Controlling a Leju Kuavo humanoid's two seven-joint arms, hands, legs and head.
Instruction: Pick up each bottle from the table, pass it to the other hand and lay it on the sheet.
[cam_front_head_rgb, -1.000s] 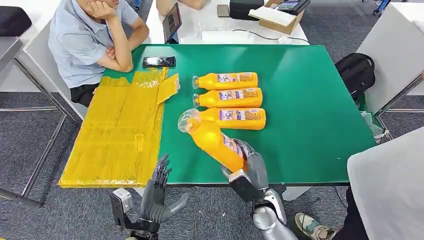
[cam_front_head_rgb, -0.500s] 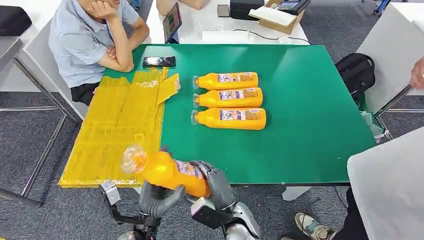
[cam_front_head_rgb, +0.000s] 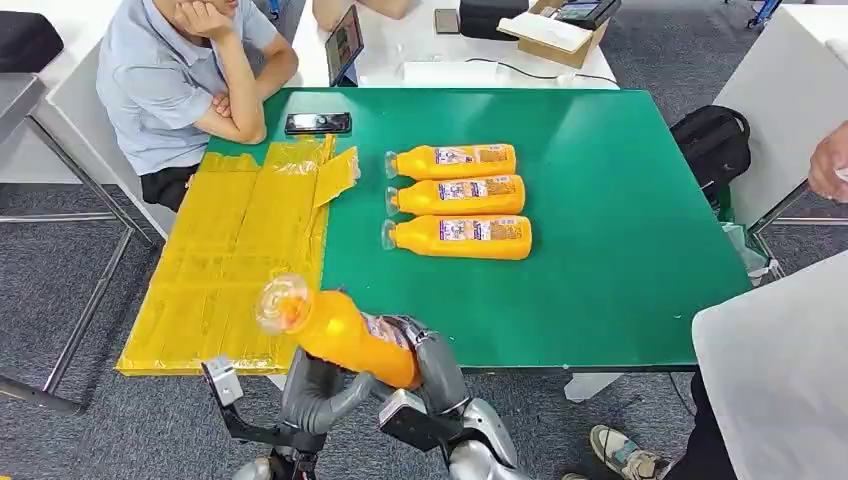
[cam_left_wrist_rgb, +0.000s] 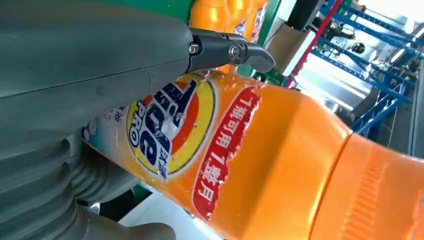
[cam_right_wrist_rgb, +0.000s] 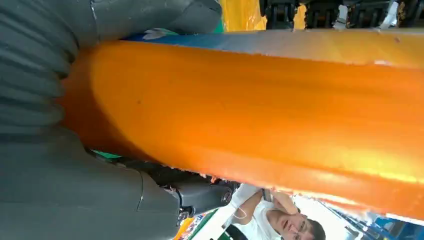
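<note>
One orange bottle (cam_front_head_rgb: 345, 338) gripped between right hand (cam_front_head_rgb: 432, 365) and left hand (cam_front_head_rgb: 318, 392) (both clasping).

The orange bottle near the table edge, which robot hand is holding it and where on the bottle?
Both: the right hand grips the bottle at its base end, the left hand under its middle.

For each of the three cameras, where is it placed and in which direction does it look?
Head view: high on the body, looking down at the green table; both hands, left hand and right hand, hold the orange plastic bottle.
Left wrist view: behind the left hand, close on the bottle's label.
Right wrist view: behind the right hand, against the bottle's side.
All three views share this bottle.
</note>
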